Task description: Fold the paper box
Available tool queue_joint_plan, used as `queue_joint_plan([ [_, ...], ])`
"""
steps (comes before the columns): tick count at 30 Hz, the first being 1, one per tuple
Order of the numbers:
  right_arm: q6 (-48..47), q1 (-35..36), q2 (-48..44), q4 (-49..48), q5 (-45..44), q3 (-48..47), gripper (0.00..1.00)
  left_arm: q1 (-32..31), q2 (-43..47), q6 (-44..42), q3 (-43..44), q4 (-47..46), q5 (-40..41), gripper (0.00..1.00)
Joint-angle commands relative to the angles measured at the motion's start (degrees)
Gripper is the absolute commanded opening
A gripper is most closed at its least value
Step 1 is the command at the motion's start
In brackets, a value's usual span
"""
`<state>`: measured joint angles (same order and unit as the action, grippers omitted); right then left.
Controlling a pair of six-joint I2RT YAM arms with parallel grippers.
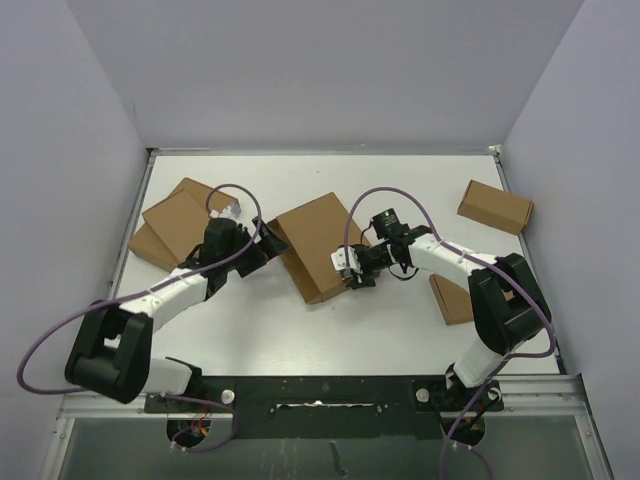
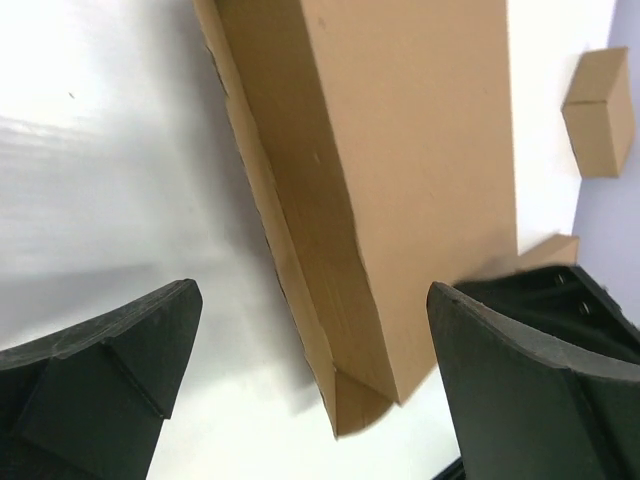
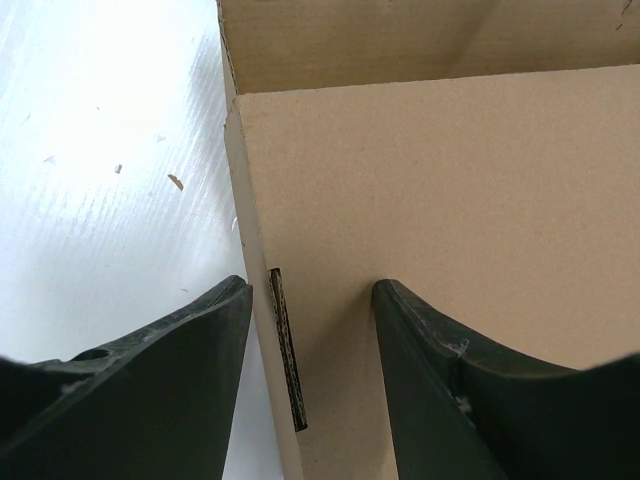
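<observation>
The paper box (image 1: 318, 243) lies in the middle of the table as a large brown cardboard piece with a raised side wall. In the left wrist view (image 2: 400, 150) its near corner points between my fingers. My left gripper (image 1: 268, 248) is at the box's left edge, with its jaws wide open and empty (image 2: 312, 300). My right gripper (image 1: 352, 272) is at the box's near right edge. Its jaws (image 3: 312, 287) are apart and straddle the folded edge beside a narrow slot (image 3: 287, 350): one finger is outside the wall, the other over the top panel.
Flat brown boxes (image 1: 180, 228) lie stacked at the left, behind my left arm. A small closed brown box (image 1: 495, 207) sits at the far right and also shows in the left wrist view (image 2: 600, 110). Another flat brown piece (image 1: 450, 298) lies under my right arm.
</observation>
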<state>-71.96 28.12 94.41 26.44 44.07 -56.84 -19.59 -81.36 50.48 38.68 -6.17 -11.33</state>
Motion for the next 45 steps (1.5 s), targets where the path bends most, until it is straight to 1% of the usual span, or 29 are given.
queue_joint_plan([
  [1,1.82,0.35,1.75,3.99,-2.24,0.19,0.52,-2.04,10.05,-1.91,-3.58,0.52,-0.45,0.98],
  [4,1.90,0.23,1.59,4.02,-1.79,0.24,0.52,-3.08,13.67,-1.47,-6.40,-0.05,-1.61,0.98],
  [9,2.89,0.28,1.49,4.02,-0.57,-0.14,0.55,-5.00,16.25,-1.96,-9.12,-2.12,-2.97,0.98],
  [17,4.28,0.19,-0.86,3.74,0.12,-0.20,0.72,-5.92,16.50,-4.28,-8.64,-3.45,-5.26,0.98],
  [22,4.73,-0.29,-3.03,3.93,0.89,0.03,0.79,-6.07,16.23,-5.21,-8.34,-3.07,-5.34,0.98],
  [25,4.43,-0.97,-4.13,4.37,2.26,0.22,0.81,-6.07,17.73,-5.12,-8.78,-2.98,-5.15,0.98],
  [32,1.60,-3.04,-5.97,5.25,4.86,1.46,0.81,-7.34,22.13,-5.05,-9.67,-1.39,-3.67,0.98],
  [35,0.97,-3.27,-5.57,5.26,4.27,1.62,0.80,-9.22,22.78,-3.45,-11.06,-1.51,-0.77,0.97],
  [39,0.86,-2.77,-4.67,4.66,3.14,1.78,0.78,-12.52,21.96,-0.30,-14.24,-4.70,3.48,0.97],
  [42,0.86,-1.81,-3.76,3.79,1.80,2.12,0.77,-15.37,20.61,0.82,-14.64,-5.12,7.82,0.97],
  [45,0.88,-0.36,-2.56,2.95,-0.06,2.26,0.76,-16.80,18.20,1.21,-14.83,-8.76,9.99,0.97],
])
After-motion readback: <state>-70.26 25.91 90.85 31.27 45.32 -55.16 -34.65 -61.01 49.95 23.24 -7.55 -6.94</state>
